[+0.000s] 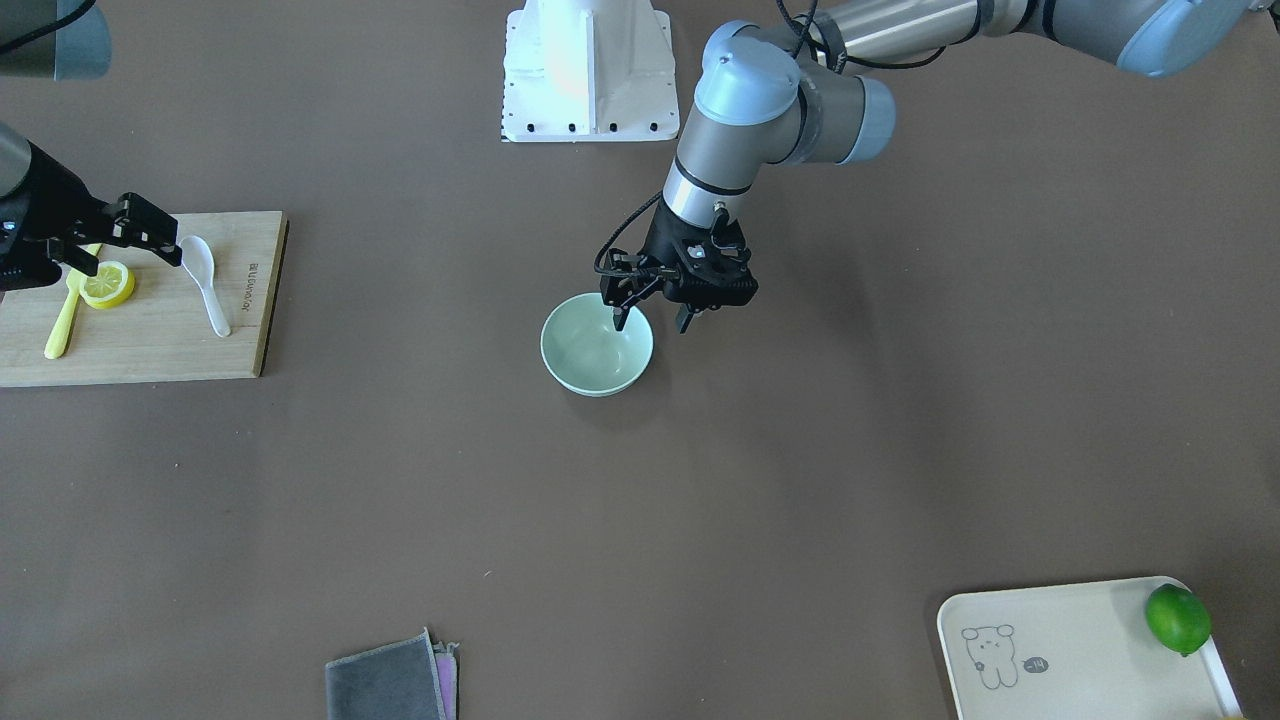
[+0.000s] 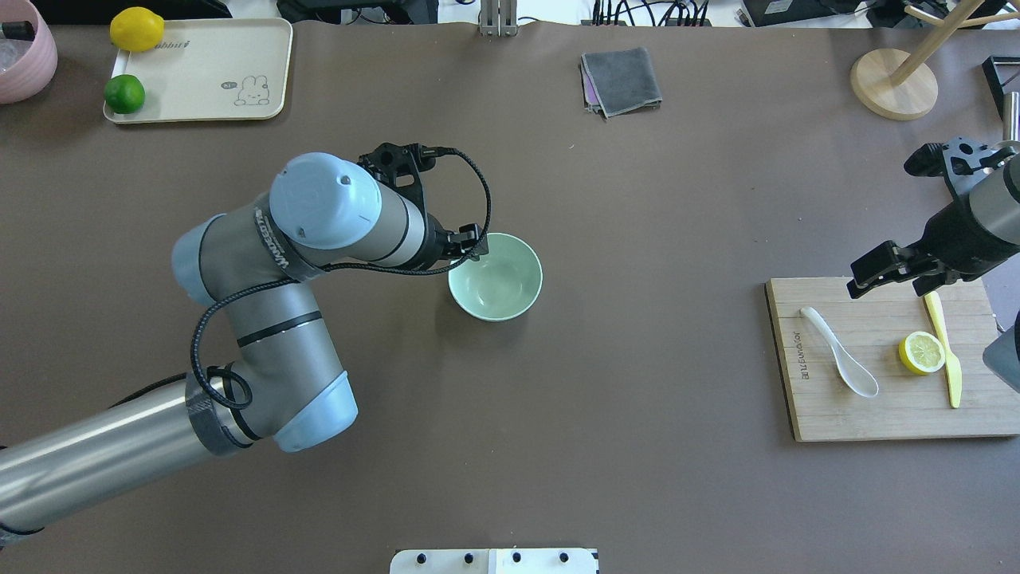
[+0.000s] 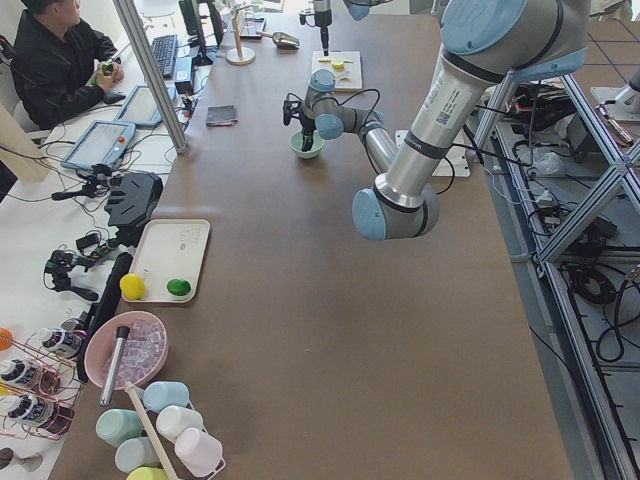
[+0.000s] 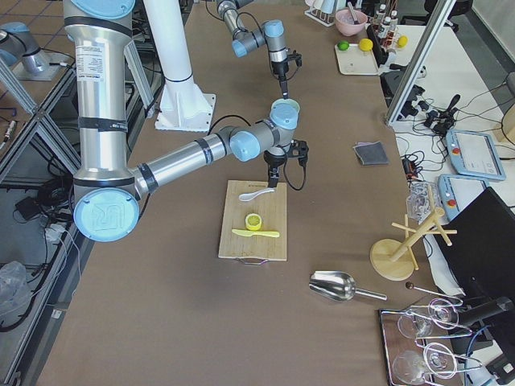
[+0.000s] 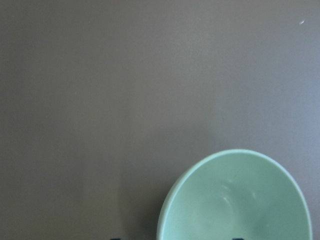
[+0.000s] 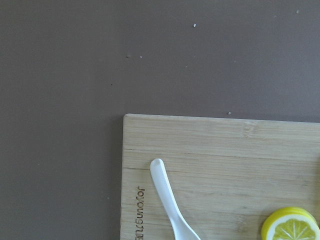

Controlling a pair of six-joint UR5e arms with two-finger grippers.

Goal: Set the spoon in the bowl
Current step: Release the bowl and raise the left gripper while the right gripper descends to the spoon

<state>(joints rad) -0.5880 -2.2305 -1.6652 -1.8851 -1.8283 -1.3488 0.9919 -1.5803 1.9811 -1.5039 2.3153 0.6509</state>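
Note:
The white spoon (image 1: 207,282) lies on a wooden cutting board (image 1: 150,345), its scoop toward the robot; it also shows in the overhead view (image 2: 841,363) and the right wrist view (image 6: 167,200). The mint-green bowl (image 1: 597,348) stands empty mid-table, also in the overhead view (image 2: 496,277) and the left wrist view (image 5: 235,200). My left gripper (image 1: 653,322) is open, with one finger above the bowl and one past its rim. My right gripper (image 1: 115,248) is open and empty above the board's far half, beside the spoon's handle.
A lemon slice (image 1: 107,284) and a yellow plastic knife (image 1: 60,328) share the board. A cream tray (image 1: 1080,650) holding a lime (image 1: 1178,619) sits at a table corner, and a folded grey cloth (image 1: 388,685) at the far edge. A wooden stand (image 2: 892,73) is beyond the board.

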